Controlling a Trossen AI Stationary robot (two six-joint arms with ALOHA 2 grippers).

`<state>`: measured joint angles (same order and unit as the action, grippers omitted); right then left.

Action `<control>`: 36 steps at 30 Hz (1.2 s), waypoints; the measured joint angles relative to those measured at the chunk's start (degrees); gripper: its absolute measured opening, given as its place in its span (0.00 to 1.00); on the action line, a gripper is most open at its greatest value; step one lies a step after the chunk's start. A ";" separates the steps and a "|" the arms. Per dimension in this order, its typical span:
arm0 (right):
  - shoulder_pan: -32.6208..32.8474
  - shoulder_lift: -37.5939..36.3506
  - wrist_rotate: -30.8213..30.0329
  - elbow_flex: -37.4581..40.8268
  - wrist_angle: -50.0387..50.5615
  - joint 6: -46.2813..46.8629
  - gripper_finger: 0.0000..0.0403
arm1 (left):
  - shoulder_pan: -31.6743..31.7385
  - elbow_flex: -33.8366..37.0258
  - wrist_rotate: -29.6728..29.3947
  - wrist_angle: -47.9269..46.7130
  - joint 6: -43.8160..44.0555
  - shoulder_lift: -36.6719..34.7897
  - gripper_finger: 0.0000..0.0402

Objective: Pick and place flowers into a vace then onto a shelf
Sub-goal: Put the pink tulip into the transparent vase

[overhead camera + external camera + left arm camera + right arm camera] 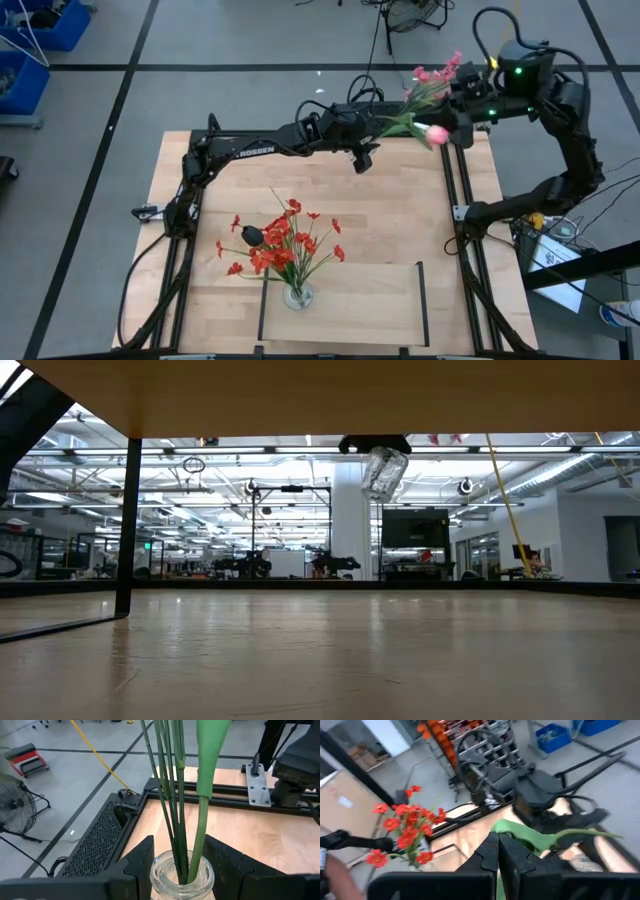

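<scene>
Only "ROSSEN" lettering legible on left arm (250, 150), left claw (180, 857) around glass vase (182, 877), right claw (498, 852) closed.

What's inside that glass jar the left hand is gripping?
The glass jar in the left hand holds several thin green stems and one thicker leafy stalk. Its bottom is out of sight.

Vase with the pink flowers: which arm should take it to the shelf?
Left, probably. The left gripper grips the glass vase with the pink flowers, raised off the table. The right gripper is shut beside the blossoms, apparently pinching a leaf.
</scene>
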<state>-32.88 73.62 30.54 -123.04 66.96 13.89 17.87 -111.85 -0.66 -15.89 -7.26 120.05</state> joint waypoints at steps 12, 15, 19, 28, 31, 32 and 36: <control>1.14 0.46 2.82 0.03 -2.56 2.34 0.00 | 0.35 0.00 -3.02 0.53 0.14 0.00 0.37; 1.14 -0.35 2.73 0.02 -3.13 2.67 0.00 | 0.48 0.00 -3.02 0.49 0.18 0.00 0.37; 1.14 -0.76 3.02 0.02 -5.07 5.02 0.00 | 0.48 0.02 -3.11 0.46 -0.38 0.00 0.37; 1.14 -1.25 0.99 0.02 -4.19 5.33 0.00 | 0.48 0.00 -4.44 -0.21 -0.53 0.00 0.37; 1.14 -1.27 -1.02 0.02 -4.16 5.02 0.00 | 0.48 0.00 -4.46 -0.63 -0.20 0.00 0.38; 1.14 -1.31 -1.87 0.02 -4.00 4.58 0.00 | 0.48 0.02 -4.10 -0.69 -0.16 0.00 0.38; 1.11 -1.20 0.97 0.02 -3.86 6.02 0.00 | 0.46 0.00 -3.56 -0.67 -0.05 0.00 0.37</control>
<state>-31.77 72.42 31.51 -123.02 63.10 19.91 18.33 -111.85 -4.22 -16.56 -7.31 120.05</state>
